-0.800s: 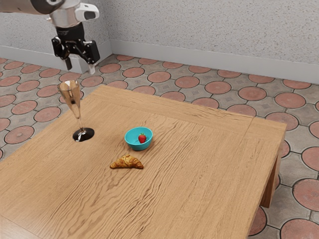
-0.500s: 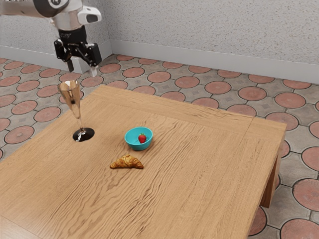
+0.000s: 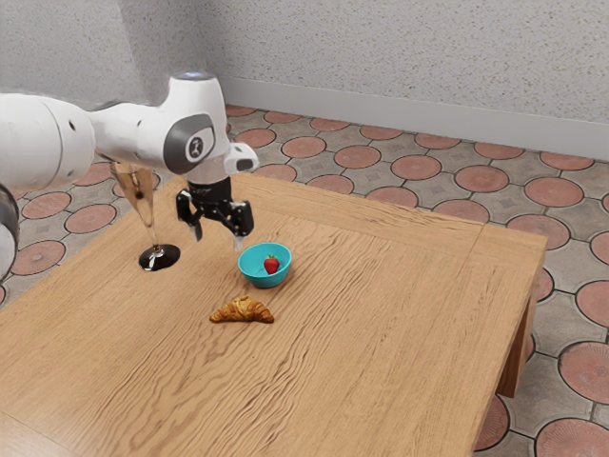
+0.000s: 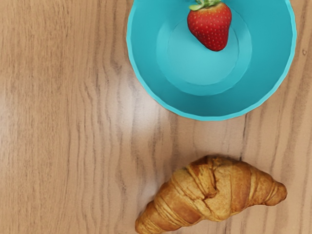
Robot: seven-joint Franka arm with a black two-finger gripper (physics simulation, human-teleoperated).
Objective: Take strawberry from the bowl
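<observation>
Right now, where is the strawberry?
In the exterior view, the strawberry sits inside the blue bowl, on its exterior view's right side, with the croissant nearby.

Bright turquoise for the bowl (image 4: 146, 73); pale-dotted red for the strawberry (image 4: 210, 27), green for its leaves (image 4: 204, 5). Dark-banded golden brown for the croissant (image 4: 209, 190). Wavy-grained honey brown for the table (image 3: 381, 333). Smoky amber for the glass (image 3: 143, 205), black for its foot (image 3: 159, 257). White and grey for the arm (image 3: 38, 143), black for the gripper (image 3: 218, 241). Brick-red circles amid grey for the floor (image 3: 416, 167), speckled pale grey for the wall (image 3: 381, 57).

Red strawberry (image 4: 210, 27), seemingly sideways, in turquoise bowl (image 4: 207, 105).
</observation>
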